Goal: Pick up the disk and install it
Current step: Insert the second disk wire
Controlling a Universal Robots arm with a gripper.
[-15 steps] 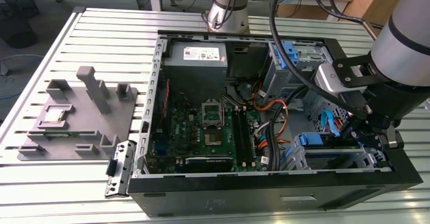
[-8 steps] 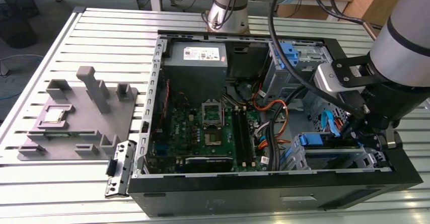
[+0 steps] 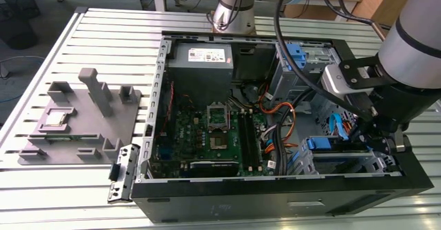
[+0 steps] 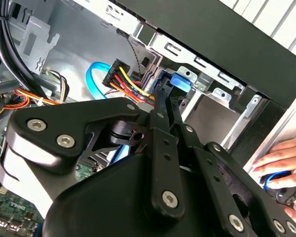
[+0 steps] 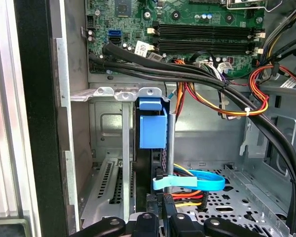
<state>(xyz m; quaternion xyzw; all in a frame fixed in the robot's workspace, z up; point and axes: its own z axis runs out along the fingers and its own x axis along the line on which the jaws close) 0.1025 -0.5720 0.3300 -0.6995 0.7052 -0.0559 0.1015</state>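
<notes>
We find the disk (image 5: 152,129) seated on edge in the drive cage (image 5: 108,123); gripper (image 5: 160,217) jaws closed just behind it, grip unclear. Nearby cables (image 5: 197,74) risk snagging.

One open computer case (image 3: 276,199) lies on one slatted table (image 3: 103,33). One grey fixture tray (image 3: 76,147) sits beside it. One robot arm (image 3: 413,54) reaches in. One person's hand (image 4: 281,165) rests at the case edge.

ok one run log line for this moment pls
arm: gripper low inside open black computer case | disk: blue-framed silver hard drive seated on edge in metal drive cage | fingers: state unclear
</notes>
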